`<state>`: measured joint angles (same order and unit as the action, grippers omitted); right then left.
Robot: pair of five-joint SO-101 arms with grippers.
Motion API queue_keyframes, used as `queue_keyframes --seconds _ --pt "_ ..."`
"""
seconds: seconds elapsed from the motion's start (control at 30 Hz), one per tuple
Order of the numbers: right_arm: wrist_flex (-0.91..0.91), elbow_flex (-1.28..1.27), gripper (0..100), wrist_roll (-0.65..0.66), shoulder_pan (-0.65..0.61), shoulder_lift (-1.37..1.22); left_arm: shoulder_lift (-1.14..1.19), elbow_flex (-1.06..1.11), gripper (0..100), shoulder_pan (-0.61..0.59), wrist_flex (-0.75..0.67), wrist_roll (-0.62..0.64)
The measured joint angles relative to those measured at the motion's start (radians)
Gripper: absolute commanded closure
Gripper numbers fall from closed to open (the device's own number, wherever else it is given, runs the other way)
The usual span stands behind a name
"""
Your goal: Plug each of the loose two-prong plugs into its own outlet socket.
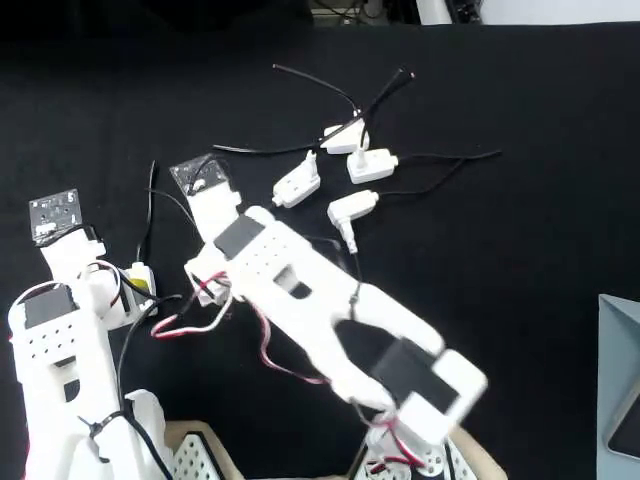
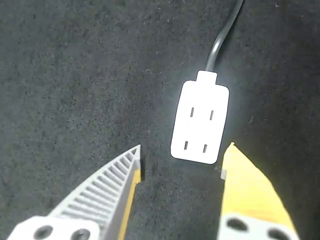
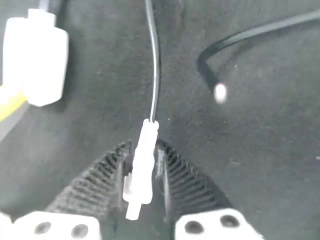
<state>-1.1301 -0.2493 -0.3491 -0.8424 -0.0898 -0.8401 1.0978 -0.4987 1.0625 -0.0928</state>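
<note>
- Right gripper (image 3: 143, 148) is clenched on a white two-prong plug (image 3: 139, 175). It grips the body, and the plug's thin black cord (image 3: 155, 65) runs away from the jaws.
- Left gripper (image 2: 183, 148) is released, jaws wide. Its tips flank the near end of the white outlet socket (image 2: 200, 122).
- The socket lies flat, slots up, on the black table (image 2: 75, 75), beside my left arm (image 1: 55, 330).
- The held plug is near the socket, not touching it.
- Other white connectors (image 1: 370, 165) are clustered mid-table, well apart from the socket. I can't tell plugs from sockets there.
</note>
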Motion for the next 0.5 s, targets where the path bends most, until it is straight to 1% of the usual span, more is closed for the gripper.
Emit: queue_keyframes --seconds 0.07,0.2,0.3,0.43,0.5 --pt "0.002 -0.063 98.7 0.029 0.0 0.1 0.0 0.0 74 0.0 0.0 0.0" --pt "0.034 -0.175 98.7 0.087 0.0 0.299 0.0 0.011 74 0.0 -0.051 0.003" --pt "0.04 -0.229 98.7 0.127 0.0 0.431 0.0 0.011 74 0.0 -0.091 0.054" --pt "0.04 -0.264 98.7 0.149 0.0 0.569 0.0 0.011 74 0.003 -0.14 0.115" --pt "0.04 -0.284 98.7 0.161 0.0 0.623 0.0 0.011 74 0.035 -0.15 0.133"
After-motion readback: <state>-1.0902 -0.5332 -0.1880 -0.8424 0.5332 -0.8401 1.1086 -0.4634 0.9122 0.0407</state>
